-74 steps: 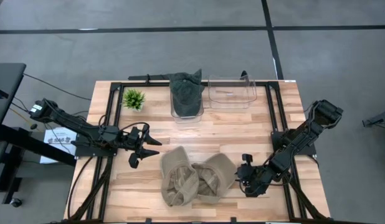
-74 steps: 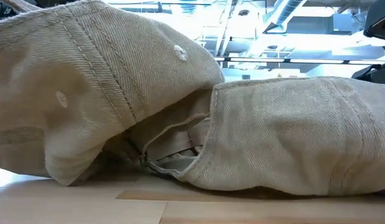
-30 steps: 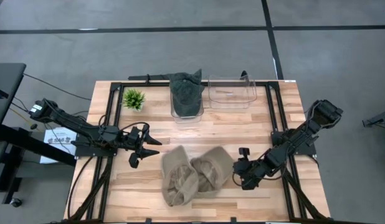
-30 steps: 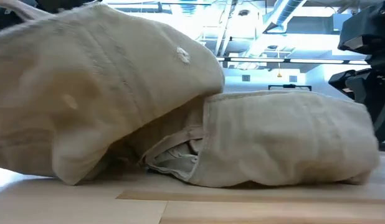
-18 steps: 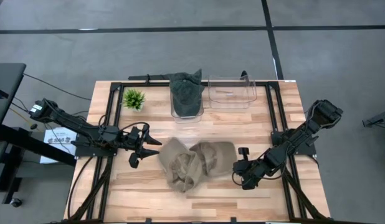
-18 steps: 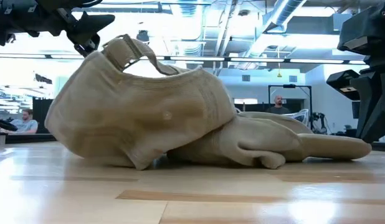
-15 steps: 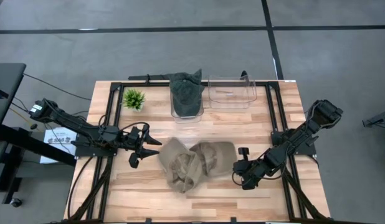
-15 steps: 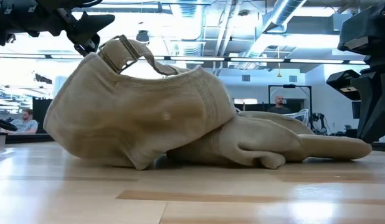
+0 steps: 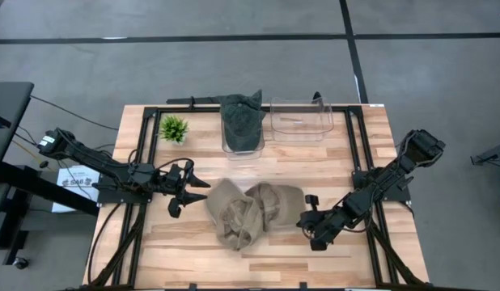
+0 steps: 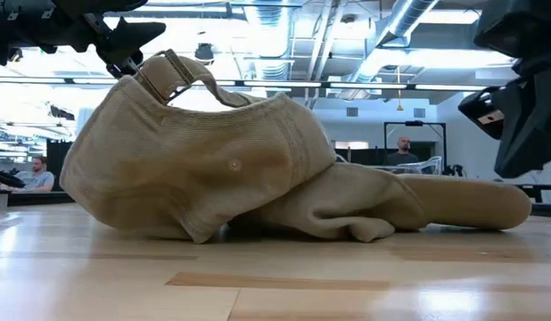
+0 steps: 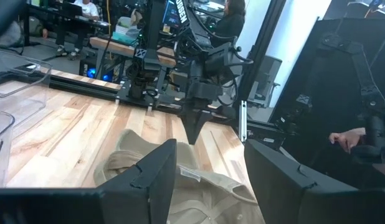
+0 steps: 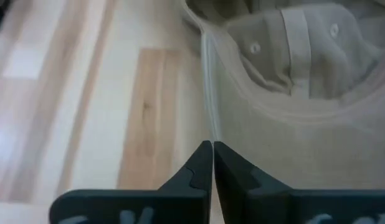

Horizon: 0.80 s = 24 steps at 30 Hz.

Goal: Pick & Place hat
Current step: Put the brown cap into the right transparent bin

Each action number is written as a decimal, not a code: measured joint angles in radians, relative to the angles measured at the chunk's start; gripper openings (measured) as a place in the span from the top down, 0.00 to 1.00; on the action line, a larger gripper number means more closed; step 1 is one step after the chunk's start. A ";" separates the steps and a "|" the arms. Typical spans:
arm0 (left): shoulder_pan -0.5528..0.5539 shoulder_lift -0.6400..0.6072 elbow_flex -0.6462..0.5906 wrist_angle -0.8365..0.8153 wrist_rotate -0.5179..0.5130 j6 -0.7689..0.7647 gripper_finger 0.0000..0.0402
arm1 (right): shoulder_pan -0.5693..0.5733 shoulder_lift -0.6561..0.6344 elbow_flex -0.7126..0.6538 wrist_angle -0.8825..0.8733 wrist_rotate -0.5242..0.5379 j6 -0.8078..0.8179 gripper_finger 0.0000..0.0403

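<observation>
Your two tan hats (image 9: 252, 213) lie bunched together, overlapping, near the middle of the counter (image 9: 201, 255). Your right end effector (image 9: 305, 217) sits low at the brim edge of the right-hand hat; its fingers (image 12: 199, 167) are pressed together with nothing between them. Your left end effector (image 9: 193, 194) waits just left of the pile, its fingers partly open. A dark hat (image 9: 242, 121) fills the left clear bin (image 9: 226, 145) at the counter's far edge.

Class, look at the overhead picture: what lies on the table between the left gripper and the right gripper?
In the high view, the two tan hats, heaped together, lie between the left gripper and the right gripper; otherwise only bare table.
</observation>
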 joint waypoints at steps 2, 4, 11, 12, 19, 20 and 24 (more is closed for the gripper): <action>0.000 0.000 0.000 0.000 0.000 0.000 0.54 | 0.000 0.000 0.000 0.018 0.000 0.011 0.95; 0.000 0.000 0.000 0.000 0.000 0.000 0.54 | 0.000 0.000 0.000 0.018 0.001 0.041 0.91; 0.000 0.000 0.000 0.000 0.000 0.000 0.54 | 0.000 0.000 0.000 0.015 0.010 0.051 0.76; 0.000 0.000 0.000 0.000 0.000 0.000 0.54 | -0.001 0.000 0.000 0.014 0.010 0.045 0.74; 0.000 0.000 0.000 0.000 0.000 0.000 0.54 | -0.007 0.000 0.000 -0.005 0.012 0.018 0.64; 0.000 0.000 0.000 0.000 0.000 0.000 0.54 | -0.008 0.000 0.000 -0.004 0.012 0.017 0.64; 0.000 0.000 0.000 0.000 0.000 0.000 0.54 | -0.014 0.000 0.000 -0.005 0.012 -0.006 0.63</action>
